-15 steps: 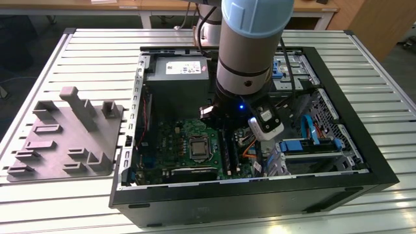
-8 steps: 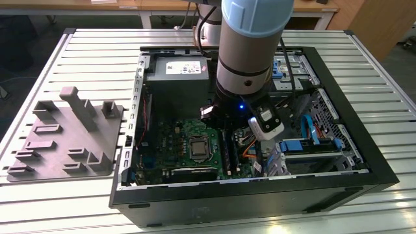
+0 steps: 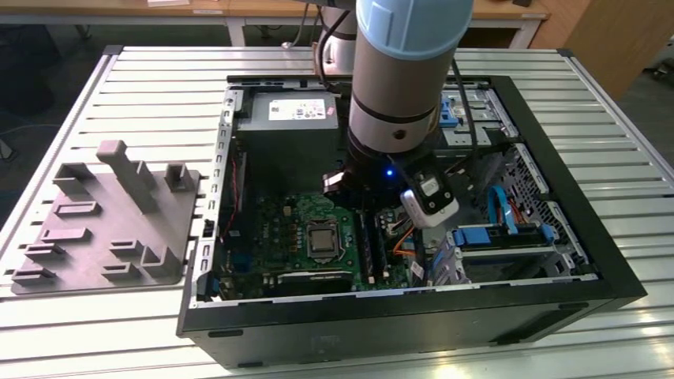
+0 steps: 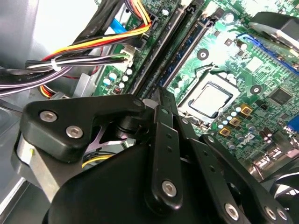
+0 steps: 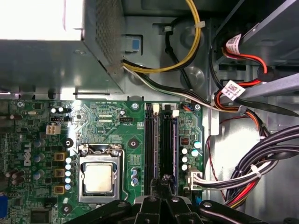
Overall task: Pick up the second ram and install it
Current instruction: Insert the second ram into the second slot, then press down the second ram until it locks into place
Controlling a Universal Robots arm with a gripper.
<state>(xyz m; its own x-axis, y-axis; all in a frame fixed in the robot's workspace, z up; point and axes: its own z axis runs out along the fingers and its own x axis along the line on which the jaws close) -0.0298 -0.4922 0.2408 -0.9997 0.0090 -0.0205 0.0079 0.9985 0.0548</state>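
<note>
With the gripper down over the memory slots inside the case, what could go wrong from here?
The gripper sits right over the black slots, so a slight offset could press the fingers against a slot wall. The cable bundle lies close beside the slots and could snag the linkage. The processor socket lies beside the slots, exposed to sideways drift.

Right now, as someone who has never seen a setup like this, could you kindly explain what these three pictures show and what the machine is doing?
The exterior view looks down on a robot arm reaching into an open computer case that lies on a slatted metal table. Beside the case, on the exterior view's left, sits a grey plastic holder.

Both wrist views come from cameras riding on the arm, looking past its black gripper at the green motherboard. You can see the square processor socket, the long black memory slots and bundles of cables.

The gripper's tip is down at the memory slots. A memory stick already appears to sit in them.
</note>
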